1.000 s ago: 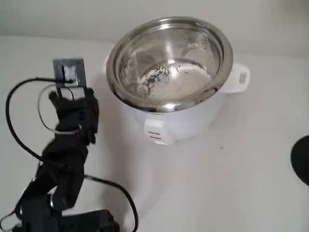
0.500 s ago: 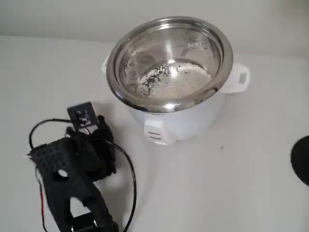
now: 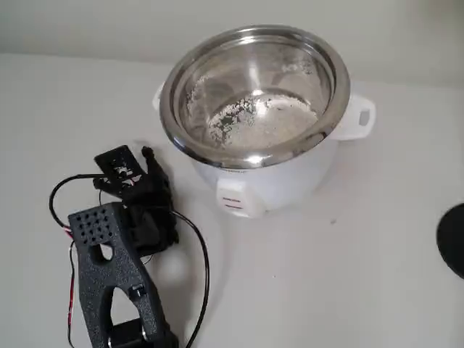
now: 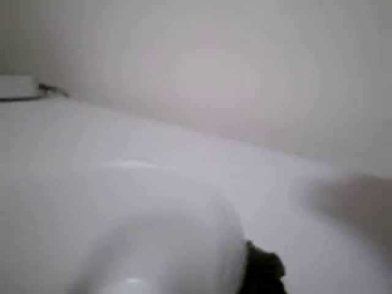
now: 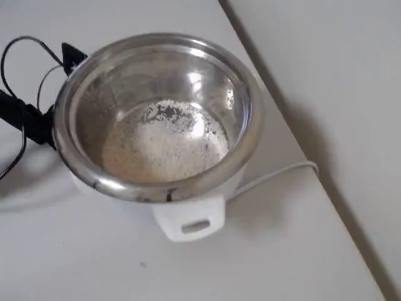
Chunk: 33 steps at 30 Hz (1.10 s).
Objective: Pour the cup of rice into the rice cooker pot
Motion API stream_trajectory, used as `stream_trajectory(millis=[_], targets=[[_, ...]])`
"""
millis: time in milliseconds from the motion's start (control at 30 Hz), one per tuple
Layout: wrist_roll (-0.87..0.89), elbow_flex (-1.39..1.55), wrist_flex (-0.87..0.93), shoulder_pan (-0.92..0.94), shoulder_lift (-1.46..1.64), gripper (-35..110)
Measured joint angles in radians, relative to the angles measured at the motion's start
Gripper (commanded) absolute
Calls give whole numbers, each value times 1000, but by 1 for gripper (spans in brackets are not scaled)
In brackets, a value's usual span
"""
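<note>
Tool (image 3: 145,163) low beside cooker (image 3: 275,185); opening unclear

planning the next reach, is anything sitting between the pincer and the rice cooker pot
Nothing visible does. In the fixed view only bare white table separates the black pincer from the white cooker body. The shiny round steel pot has its rim higher than the pincer, though.
</note>
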Motion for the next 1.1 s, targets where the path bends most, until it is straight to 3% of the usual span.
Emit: stream_trajectory(millis=[300, 600, 733, 1100], targets=[[80, 348, -23, 6, 284, 53], [186, 621, 135, 6, 762, 52], [233, 687, 321, 14, 1031, 51], [495, 741, 1101, 146, 1829, 51]])
